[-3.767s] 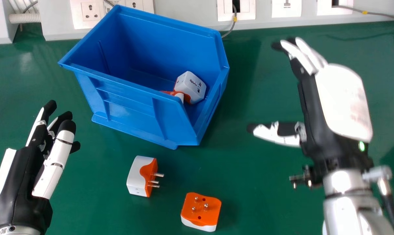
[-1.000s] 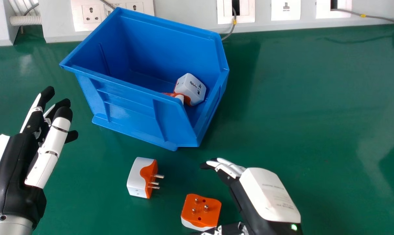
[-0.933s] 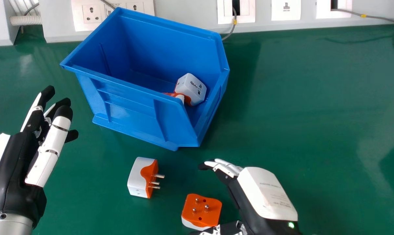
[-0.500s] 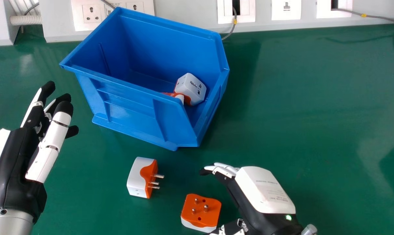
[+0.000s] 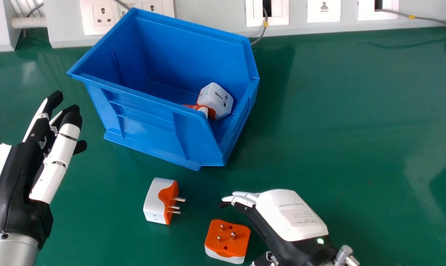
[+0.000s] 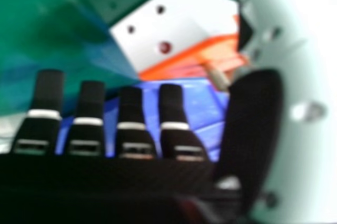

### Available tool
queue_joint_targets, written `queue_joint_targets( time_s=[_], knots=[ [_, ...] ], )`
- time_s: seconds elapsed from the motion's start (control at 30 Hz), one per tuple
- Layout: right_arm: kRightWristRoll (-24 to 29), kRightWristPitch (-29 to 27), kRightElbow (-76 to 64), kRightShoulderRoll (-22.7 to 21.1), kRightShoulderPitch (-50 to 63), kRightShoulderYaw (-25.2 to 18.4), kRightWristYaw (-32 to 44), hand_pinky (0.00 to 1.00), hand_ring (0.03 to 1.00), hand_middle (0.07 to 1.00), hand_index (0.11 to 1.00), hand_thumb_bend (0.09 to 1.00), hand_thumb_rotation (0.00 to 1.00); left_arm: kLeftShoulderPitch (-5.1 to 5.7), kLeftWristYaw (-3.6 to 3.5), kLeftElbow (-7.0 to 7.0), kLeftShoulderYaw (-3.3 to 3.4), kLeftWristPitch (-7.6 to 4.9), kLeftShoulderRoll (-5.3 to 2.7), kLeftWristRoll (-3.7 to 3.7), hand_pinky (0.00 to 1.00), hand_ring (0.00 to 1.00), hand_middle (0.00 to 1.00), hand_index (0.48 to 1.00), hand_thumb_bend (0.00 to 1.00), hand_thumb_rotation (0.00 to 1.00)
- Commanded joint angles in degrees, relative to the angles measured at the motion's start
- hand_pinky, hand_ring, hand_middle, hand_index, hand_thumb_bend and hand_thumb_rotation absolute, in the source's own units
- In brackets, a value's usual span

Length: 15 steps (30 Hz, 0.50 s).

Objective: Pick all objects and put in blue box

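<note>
Orange-faced adapter (image 5: 227, 239) lies prongs up on the table (image 5: 337, 129), just beside your right hand (image 5: 291, 216), spread wide and unladen. You've swung that hand in from farther right, so a grasp looks next; blue box (image 5: 145, 114) sits beyond, left hand (image 5: 21, 181) at view's left.

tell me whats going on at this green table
The robot's right hand, fingers extended, is beside a chunky orange and white plug adapter lying pins up on the green table. A second white and orange plug adapter lies on its side nearby. At least one white and orange adapter is already in the open blue plastic box. The left hand holds nothing.
</note>
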Motion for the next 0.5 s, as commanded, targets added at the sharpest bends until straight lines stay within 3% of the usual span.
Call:
queue_joint_targets(
  time_s=[0.0,0.17,0.47],
  knots=[
    [-0.58,-1.21,-0.19,-0.27,-0.88,0.29,-0.24,0.70,0.823,0.846,0.791,0.621,0.08,-0.44,0.15,-1.80,0.13,-0.22,0.71,0.46,0.82,0.90,0.91,0.951,0.42,0.76],
    [-0.55,-1.64,0.37,-0.15,-1.46,0.54,-0.47,0.69,0.815,0.839,0.784,0.631,0.08,-0.80,0.14,-1.77,0.10,0.01,0.69,0.42,0.82,0.90,0.91,0.950,0.41,0.76],
    [0.39,-3.89,1.80,-0.52,-3.35,0.24,-0.48,0.68,0.800,0.824,0.768,0.637,0.07,-0.95,0.34,-2.89,-0.08,1.26,0.46,0.67,0.81,0.90,0.91,0.948,0.41,0.76]
  ],
)
